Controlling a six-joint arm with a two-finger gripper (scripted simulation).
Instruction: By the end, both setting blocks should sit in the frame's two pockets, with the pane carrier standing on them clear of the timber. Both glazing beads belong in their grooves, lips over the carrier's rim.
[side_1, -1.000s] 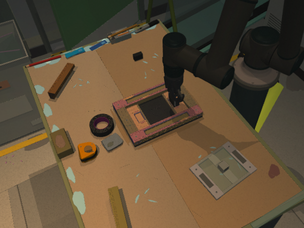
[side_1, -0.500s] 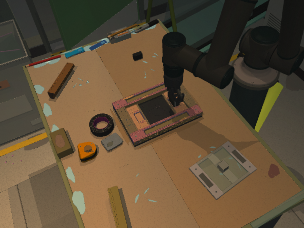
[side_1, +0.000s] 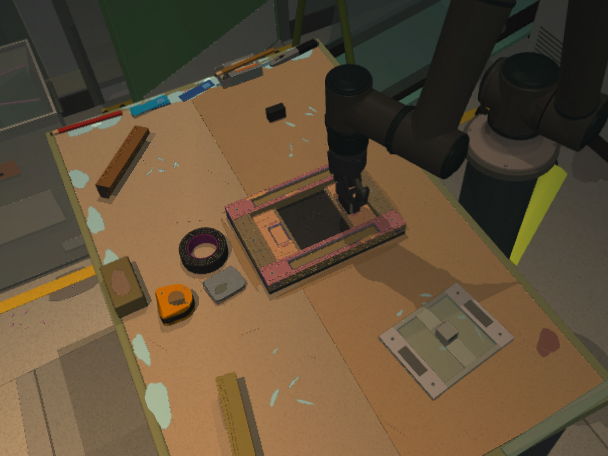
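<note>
A dark setting block (side_1: 354, 204) sits low in the frame's right pocket, between my fingers. My gripper (side_1: 353, 200) stands straight over it, open, holding nothing. The timber frame (side_1: 314, 225) lies at the table's middle, with pink corners and a dark central opening. Its left pocket (side_1: 280, 235) looks empty. The second setting block (side_1: 275, 112) lies apart on the far side of the table. The pale pane carrier (side_1: 446, 340) lies flat near the right front. One brown glazing bead (side_1: 122, 160) lies far left. The other, olive bead (side_1: 234, 415) lies at the front edge.
The frame's right rail rises close around my fingers. A tape roll (side_1: 203, 249), a grey pad (side_1: 224, 283), an orange tape measure (side_1: 174, 301) and a brown box (side_1: 123, 286) sit left of the frame. Tools line the far edge.
</note>
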